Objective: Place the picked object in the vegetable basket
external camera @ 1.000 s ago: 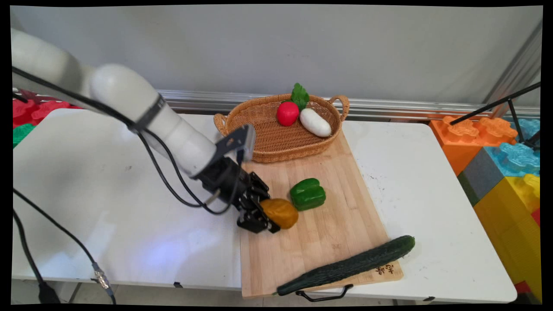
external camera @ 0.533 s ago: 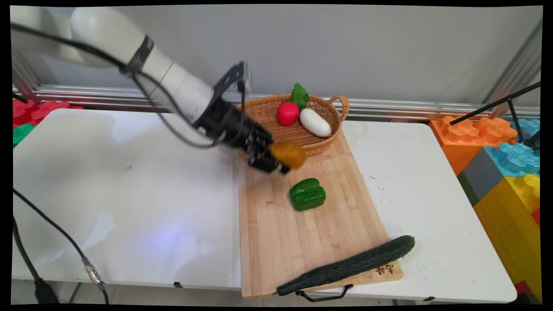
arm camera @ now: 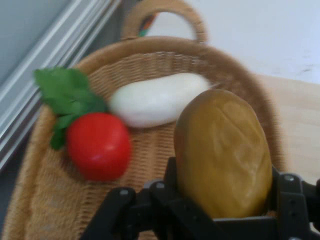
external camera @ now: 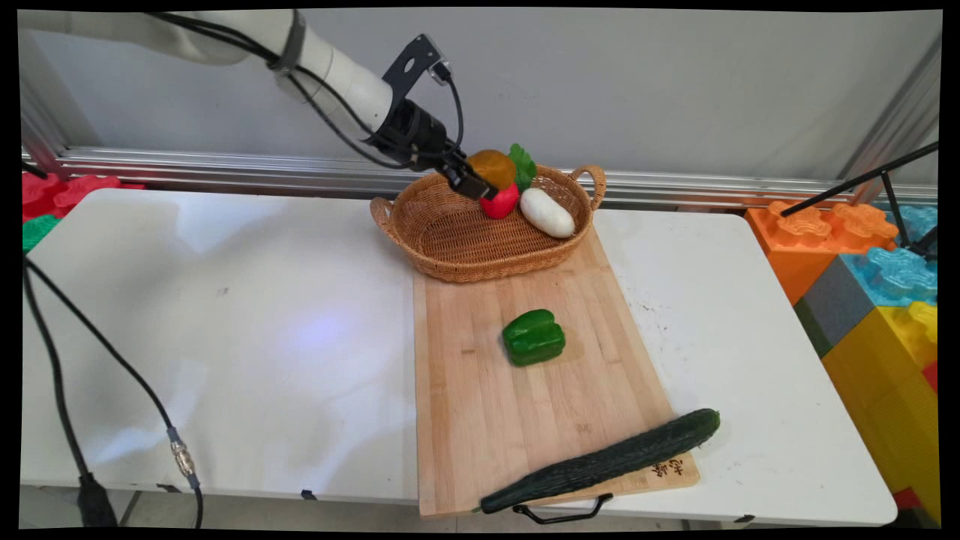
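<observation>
White tabletop (external camera: pixel 225 337) is seen across most of the main view, and a long bamboo cutting board (external camera: pixel 525 420) is laid on its right half, reaching to the near edge. Large coloured foam blocks (external camera: pixel 870 277) are stacked beyond the table's right end.

1 container is present: an oval wicker basket (external camera: pixel 450 247) with 2 handles, set on the board's far end. 2 things are lying in it, at its far right side: a white aubergine-shaped vegetable (external camera: pixel 547 212) and, touching it on the left, a red radish (external camera: pixel 501 202) with a green leaf. The rest of the basket floor is bare weave.

Outside the basket, a dark cucumber (external camera: pixel 600 461) is laid slantwise over the board's near right corner, and a green pepper (external camera: pixel 534 337) is placed near the board's middle.

A brown potato (external camera: pixel 492 168) is held in the air above the basket, just over the radish and not touching it. The gripper (external camera: pixel 480 180) is closed on the potato, with 1 finger pressed to each side.
</observation>
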Robot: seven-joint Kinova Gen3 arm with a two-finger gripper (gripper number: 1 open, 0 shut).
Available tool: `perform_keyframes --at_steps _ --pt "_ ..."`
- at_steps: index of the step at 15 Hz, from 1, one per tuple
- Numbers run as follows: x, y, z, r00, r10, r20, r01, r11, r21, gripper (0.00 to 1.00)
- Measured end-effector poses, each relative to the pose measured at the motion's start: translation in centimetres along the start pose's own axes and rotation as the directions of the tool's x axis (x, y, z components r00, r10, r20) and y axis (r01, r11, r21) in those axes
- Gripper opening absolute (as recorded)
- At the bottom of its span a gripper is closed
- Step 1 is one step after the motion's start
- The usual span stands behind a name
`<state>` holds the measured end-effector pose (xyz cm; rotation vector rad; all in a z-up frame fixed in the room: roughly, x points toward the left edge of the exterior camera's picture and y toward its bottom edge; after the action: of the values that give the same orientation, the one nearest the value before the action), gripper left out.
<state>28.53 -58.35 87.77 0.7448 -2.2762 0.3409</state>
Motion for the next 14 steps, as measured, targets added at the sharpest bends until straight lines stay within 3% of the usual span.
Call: perform_keyframes --at_steps 9,14 --pt "-2.6 -5.8 5.8 0.990 -0.069 0.122 0.056 0.992 0.109 0.00" --pt "-3.8 -7.2 7.4 0.983 -0.087 0.164 0.066 0.989 0.132 0.00"
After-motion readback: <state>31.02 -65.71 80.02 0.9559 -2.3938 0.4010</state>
